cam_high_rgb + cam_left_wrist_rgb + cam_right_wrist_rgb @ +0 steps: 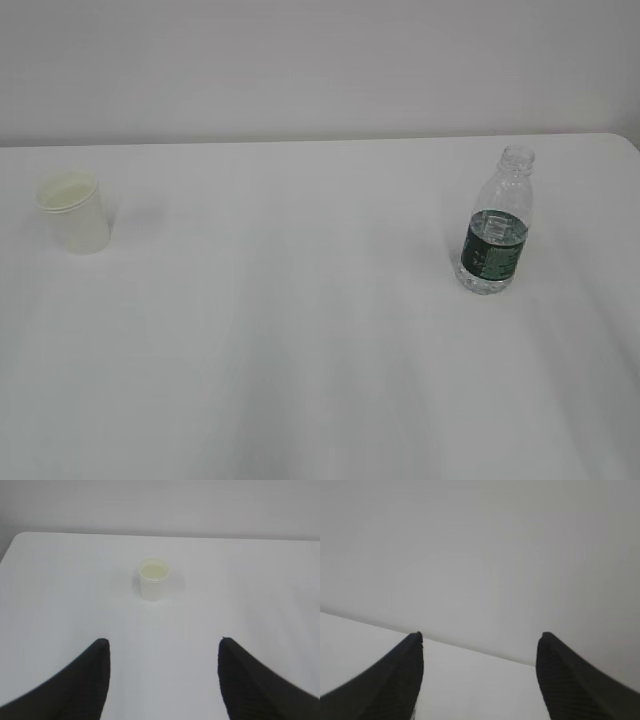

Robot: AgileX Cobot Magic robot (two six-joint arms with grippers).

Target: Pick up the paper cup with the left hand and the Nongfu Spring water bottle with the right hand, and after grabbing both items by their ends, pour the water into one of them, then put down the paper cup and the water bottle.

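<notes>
A white table (300, 350) stands against a pale wall (300, 60). At the far left of the exterior view, a small white paper cup (73, 211) stands upright, its cream inside showing past the rolled rim. Well apart from it, on the right, the Nongfu Spring water bottle (496, 224) stands upright too, clear and ribbed, with a dark green label band round its lower half and an open, capless neck. Water (483, 279) shows through the bottom of the bottle.

Neither arm appears in the exterior view. In the left wrist view, the left hand (164, 647) has its two black fingers (92, 677) spread wide and empty, with the paper cup (153, 579) on the table beyond the gap and not touched. In the right wrist view, the right hand (481, 640) also has its black fingers (402, 672) set wide apart with nothing between them, facing the wall and the table's edge.
</notes>
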